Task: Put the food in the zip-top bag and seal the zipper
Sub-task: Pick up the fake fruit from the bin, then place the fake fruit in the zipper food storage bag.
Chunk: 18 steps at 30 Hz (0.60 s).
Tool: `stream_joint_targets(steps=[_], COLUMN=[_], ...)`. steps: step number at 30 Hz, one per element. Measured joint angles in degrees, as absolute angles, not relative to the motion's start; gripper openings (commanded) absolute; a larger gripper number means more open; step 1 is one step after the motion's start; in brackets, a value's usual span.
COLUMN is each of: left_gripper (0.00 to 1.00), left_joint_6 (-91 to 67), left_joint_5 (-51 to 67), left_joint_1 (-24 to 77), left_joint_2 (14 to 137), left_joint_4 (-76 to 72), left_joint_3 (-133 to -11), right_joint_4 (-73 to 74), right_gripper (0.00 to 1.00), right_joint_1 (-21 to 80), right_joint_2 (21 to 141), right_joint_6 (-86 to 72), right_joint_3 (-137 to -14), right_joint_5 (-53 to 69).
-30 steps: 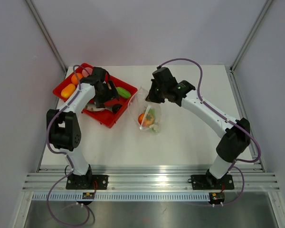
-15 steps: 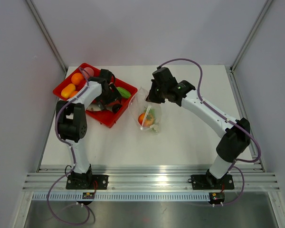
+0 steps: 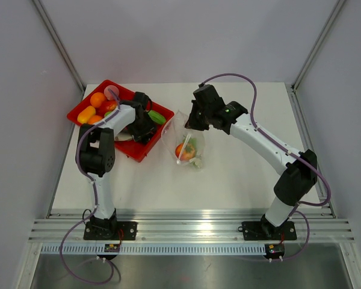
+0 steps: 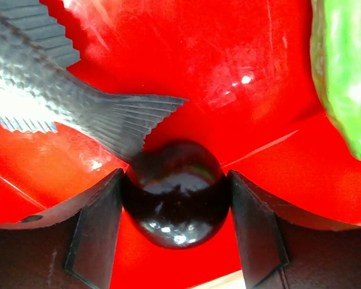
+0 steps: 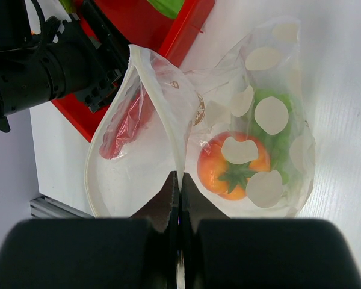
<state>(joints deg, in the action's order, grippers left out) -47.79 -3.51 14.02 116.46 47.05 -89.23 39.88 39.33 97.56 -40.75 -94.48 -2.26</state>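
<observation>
On the white table [image 3: 240,174] the bag [image 3: 186,141] lies beside the red tray [image 3: 141,153]. Only the wrist views show the grips: left fingers [image 4: 99,235] clamp a glossy round plum [image 4: 175,195] in the tray; right fingers [image 5: 168,198] pinch the crinkly bag's rim.

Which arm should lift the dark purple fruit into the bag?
Left. The left jaws press both sides of the dark purple fruit in the red tray, while the right jaws are busy pinching the zip-top bag mouth open.
</observation>
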Motion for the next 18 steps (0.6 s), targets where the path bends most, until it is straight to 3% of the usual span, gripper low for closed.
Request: stream_joint_targets(steps=[7,18], left_gripper=[0.48,0.38], left_joint_6=[-47.75,-43.35], left_joint_5=[-7.55,-9.28], left_joint_1=[14.02,14.44], left_joint_2=[111.74,90.85], left_joint_4=[48.99,48.53], left_joint_3=[-89.25,-90.59], right_joint_4=[39.88,39.66], right_gripper=[0.0,0.0], right_joint_1=[39.33,39.33], right_joint_2=[97.56,97.56], right_joint_6=[-40.77,-40.84], right_joint_3=[-94.48,-94.48], right_joint_5=[-2.26,-1.72])
